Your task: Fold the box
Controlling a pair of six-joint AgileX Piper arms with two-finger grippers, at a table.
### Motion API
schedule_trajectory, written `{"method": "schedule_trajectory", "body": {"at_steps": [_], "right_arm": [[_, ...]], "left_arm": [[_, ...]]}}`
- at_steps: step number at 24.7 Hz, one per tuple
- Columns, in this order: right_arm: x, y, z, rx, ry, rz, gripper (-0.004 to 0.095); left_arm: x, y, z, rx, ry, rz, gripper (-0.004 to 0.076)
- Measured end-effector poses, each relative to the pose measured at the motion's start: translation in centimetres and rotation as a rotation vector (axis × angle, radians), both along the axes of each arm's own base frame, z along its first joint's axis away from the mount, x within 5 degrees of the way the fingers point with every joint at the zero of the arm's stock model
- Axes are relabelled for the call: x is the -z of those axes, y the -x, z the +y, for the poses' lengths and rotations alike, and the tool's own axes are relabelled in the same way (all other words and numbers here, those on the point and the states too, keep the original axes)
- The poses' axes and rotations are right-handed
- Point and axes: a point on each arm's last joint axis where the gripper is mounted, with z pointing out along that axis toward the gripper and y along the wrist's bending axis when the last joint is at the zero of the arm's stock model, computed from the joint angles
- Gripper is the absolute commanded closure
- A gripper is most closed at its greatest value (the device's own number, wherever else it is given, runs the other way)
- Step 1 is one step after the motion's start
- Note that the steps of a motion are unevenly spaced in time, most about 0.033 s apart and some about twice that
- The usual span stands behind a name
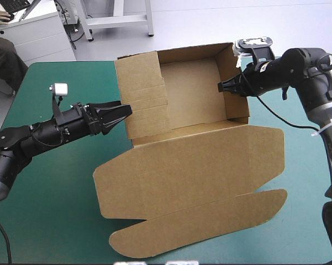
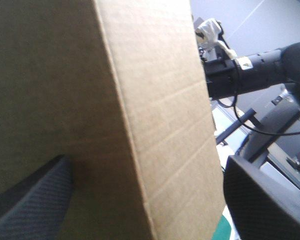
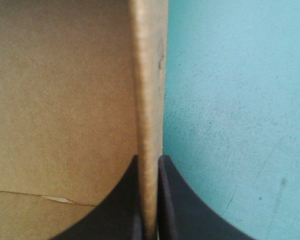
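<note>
Table: the table in its teal-green cover is filling most of the high view.
Box: the brown box is sitting as an open tray at the far middle of the table, its walls standing and its mouth facing up.
Lid: the lid is lying flat on the cover, reaching from the tray's near wall toward the near edge of the table and ending in a rounded tuck flap.
Left wall: the left wall is rising in front of the left gripper's fingers in the left wrist view, which its brown face is largely filling.
Right wall: the right wall is standing upright. In the right wrist view its top edge is running straight ahead from the gripper, with the tray's inside on one side and bare cover on the other.
Left gripper: the left gripper is reaching in from the table's left side. Its fingers are standing wide apart, both outside the left wall.
Right gripper: the right gripper is pinching the right wall from above. Its black fingers are all but meeting, with the board clamped between them.
</note>
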Motion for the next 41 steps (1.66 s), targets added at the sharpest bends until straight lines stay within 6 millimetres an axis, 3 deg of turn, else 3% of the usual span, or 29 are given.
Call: {"method": "schedule_trajectory", "body": {"at_steps": [4,12,23,30,32,34,35,36,41], "right_arm": [[0.0,0.5,2.3,0.004,0.059,-0.032,0.0924],[-0.2,1.0,4.5,0.003,0.043,-0.074,0.092],[-0.3,1.8,6.3,0.017,0.066,-0.09,0.092],[-0.3,1.9,6.3,0.025,0.066,-0.089,0.092],[-0.3,1.8,6.3,0.027,0.066,-0.09,0.092],[-0.3,1.8,6.3,0.028,0.071,-0.09,0.0921],[-0.3,1.8,6.3,0.029,0.073,-0.091,0.0921],[-0.2,1.8,6.2,0.032,0.085,-0.093,0.0921],[-0.2,2.2,6.1,0.047,0.08,-0.061,0.0921]], "left_arm": [[-0.5,-0.5,0.4,-0.059,-0.122,0.026,0.0143],[-2.9,-0.6,-0.4,-0.173,-0.372,0.173,0.0143],[-2.2,-0.3,-3.1,-0.4,-0.474,0.297,0.0143],[-1.0,-1.3,-4.0,-0.437,-0.515,0.327,0.0145],[-0.6,-1.7,-4.1,-0.436,-0.521,0.343,0.0207],[-0.6,-1.7,-4.0,-0.441,-0.533,0.334,0.0431],[-0.6,-1.8,-4.0,-0.444,-0.539,0.33,0.0644],[-0.6,-1.8,-3.9,-0.449,-0.554,0.322,0.0725],[0.0,-2.3,-3.5,-0.475,-0.623,0.309,0.0734]]}}
